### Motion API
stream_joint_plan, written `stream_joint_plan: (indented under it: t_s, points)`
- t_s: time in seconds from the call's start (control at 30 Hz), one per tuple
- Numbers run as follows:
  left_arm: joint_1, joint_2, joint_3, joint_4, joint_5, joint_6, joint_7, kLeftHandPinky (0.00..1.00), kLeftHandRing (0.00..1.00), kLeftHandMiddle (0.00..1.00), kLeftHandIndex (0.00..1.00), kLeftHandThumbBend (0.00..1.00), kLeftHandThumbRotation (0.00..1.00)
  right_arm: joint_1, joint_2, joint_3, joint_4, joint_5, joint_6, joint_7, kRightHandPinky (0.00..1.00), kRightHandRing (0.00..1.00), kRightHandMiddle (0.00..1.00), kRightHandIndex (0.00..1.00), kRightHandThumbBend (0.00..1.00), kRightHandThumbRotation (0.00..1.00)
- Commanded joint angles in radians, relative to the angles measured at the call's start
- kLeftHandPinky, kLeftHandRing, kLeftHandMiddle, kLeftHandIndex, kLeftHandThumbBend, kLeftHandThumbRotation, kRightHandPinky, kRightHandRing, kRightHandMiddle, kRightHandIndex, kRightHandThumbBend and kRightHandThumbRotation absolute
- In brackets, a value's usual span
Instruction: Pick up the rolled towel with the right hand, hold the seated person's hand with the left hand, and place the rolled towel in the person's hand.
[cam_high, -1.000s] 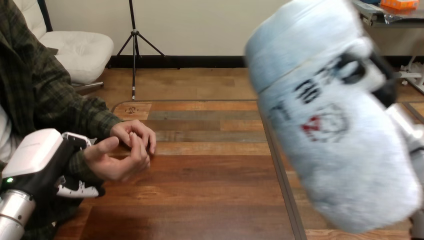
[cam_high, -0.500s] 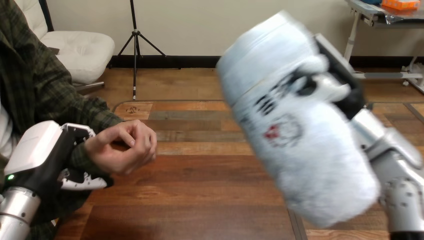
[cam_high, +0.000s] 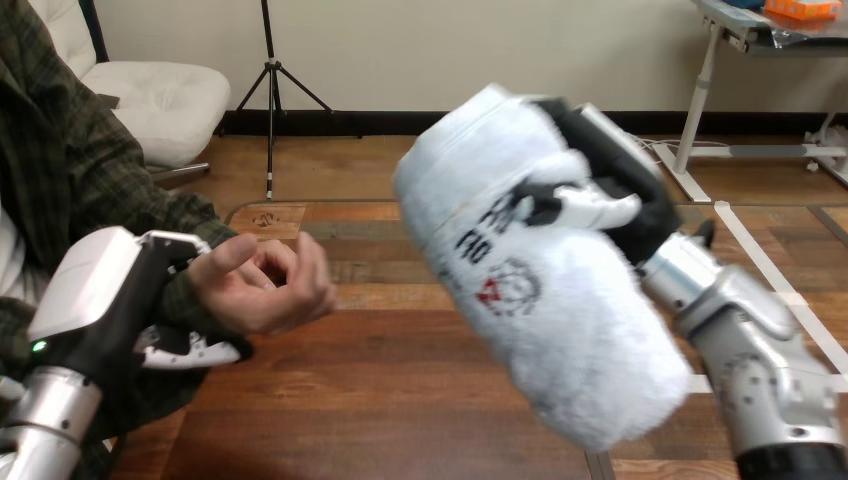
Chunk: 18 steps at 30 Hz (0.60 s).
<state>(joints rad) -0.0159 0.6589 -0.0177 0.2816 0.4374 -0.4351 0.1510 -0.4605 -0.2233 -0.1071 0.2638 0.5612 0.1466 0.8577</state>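
The rolled towel (cam_high: 540, 300) is white and fluffy with dark and red print, and it hangs high over the table's middle. My right hand (cam_high: 610, 190) is shut on its upper part, fingers curled over the front. At the left, my left hand (cam_high: 110, 300) is curled round the person's wrist, with a finger showing below it. The person's hand (cam_high: 265, 285) is lifted a little off the table, palm up with its fingers half curled. The towel's near edge is about a hand's width to the right of the person's hand.
The wooden table (cam_high: 400, 400) has a metal seam running front to back under the towel. The person's sleeved forearm (cam_high: 150, 235) comes in from the left edge.
My right hand has carried the towel leftward, toward the person's hand. My left hand has lifted the person's wrist slightly, and the person's second hand has gone from beside the first.
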Motion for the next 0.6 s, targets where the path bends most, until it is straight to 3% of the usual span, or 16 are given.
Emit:
stream_joint_plan:
  t_s: [0.0, 0.57]
  points:
    - [-0.018, -0.052, -0.006, -0.125, -0.033, 0.003, -0.030, 0.25, 0.30, 0.37, 0.38, 0.86, 0.00, -0.122, 0.038, 0.004, 0.072, -0.026, -0.068, 0.004, 0.07, 0.13, 0.23, 0.27, 0.65, 0.00]
    - [0.000, -0.120, 0.004, -0.243, -0.019, 0.022, -0.061, 0.24, 0.29, 0.36, 0.38, 0.86, 0.00, -0.178, 0.085, 0.029, 0.237, -0.119, -0.166, 0.007, 0.07, 0.13, 0.24, 0.29, 0.65, 0.00]
